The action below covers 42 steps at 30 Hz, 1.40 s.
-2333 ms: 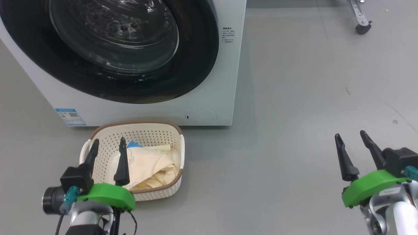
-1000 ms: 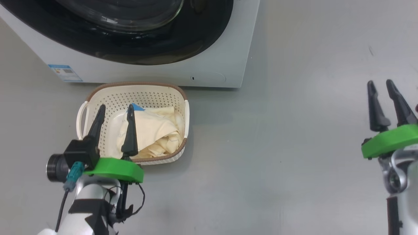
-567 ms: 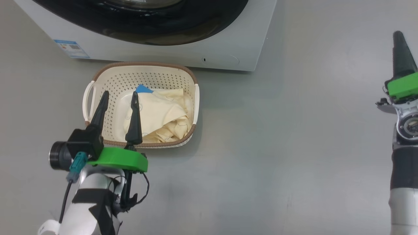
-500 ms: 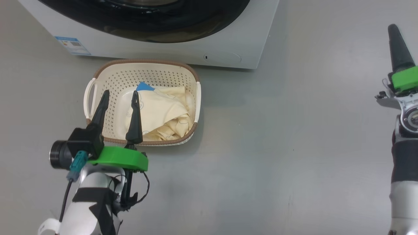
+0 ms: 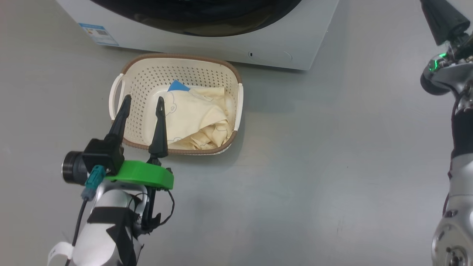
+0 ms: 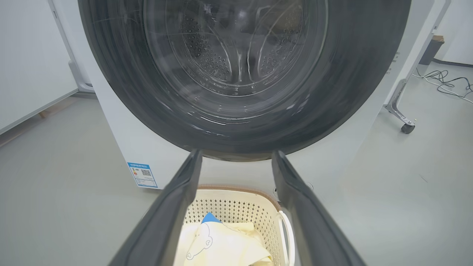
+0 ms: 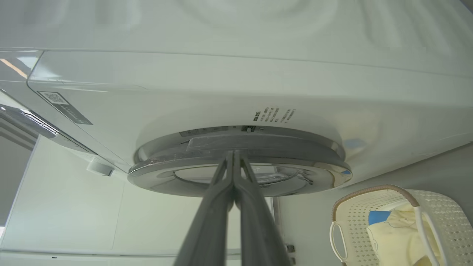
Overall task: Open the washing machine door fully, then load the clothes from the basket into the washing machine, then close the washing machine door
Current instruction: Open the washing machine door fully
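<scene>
Black fingers of the right gripper (image 7: 233,153), apart a second ago, now press together on nothing and point at the rim of the closed door (image 7: 295,166), so opening can start, while the left gripper (image 5: 144,101) waits spread wide above the clothes (image 5: 199,114) in the basket (image 5: 177,56).

Washing machine door (image 6: 236,55): glossy black rim is gleaming around clear glass. Basket (image 5: 184,72): perforated plastic is carrying a braided rim. Clothes (image 5: 199,114): soft cloth is lying creased.
</scene>
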### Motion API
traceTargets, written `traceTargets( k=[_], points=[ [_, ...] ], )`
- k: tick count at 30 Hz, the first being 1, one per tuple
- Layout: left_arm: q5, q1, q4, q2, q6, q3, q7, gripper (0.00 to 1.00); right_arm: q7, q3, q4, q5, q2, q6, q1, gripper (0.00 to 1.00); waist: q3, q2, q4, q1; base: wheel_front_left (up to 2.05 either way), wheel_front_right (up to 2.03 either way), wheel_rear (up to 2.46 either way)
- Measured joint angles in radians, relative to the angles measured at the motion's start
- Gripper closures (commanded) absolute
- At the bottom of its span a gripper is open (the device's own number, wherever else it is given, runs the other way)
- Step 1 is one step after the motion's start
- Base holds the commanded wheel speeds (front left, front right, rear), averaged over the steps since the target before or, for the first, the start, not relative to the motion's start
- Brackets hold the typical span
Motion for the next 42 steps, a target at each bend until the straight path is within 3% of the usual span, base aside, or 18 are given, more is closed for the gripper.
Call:
traceTargets(
  k=[7,23,33,42],
  points=[
    [0.007,-0.012,0.005,-0.012,-0.009,-0.025,0.000,0.00,0.065,0.024,0.082,-0.033,-0.003,0.000,-0.144,1.00,0.011,0.0000,0.039,0.0000,0.00,0.00,0.00],
    [-0.027,-0.023,-0.002,-0.024,-0.015,-0.084,0.000,0.00,0.026,0.028,0.313,-0.246,-0.021,0.000,-0.458,1.00,0.044,0.0000,0.145,0.0000,0.00,0.00,0.00],
    [-0.065,-0.056,-0.029,-0.027,0.019,-0.133,0.000,0.00,0.021,0.023,0.481,-0.364,-0.039,0.000,-0.595,1.00,0.088,0.0000,0.194,0.0001,0.00,0.00,0.00],
    [-0.081,-0.063,-0.035,-0.027,0.038,-0.154,0.000,0.00,0.041,0.026,0.514,-0.402,-0.043,0.000,-0.639,1.00,0.110,0.0000,0.204,0.0000,0.00,0.00,0.00]
  ],
)
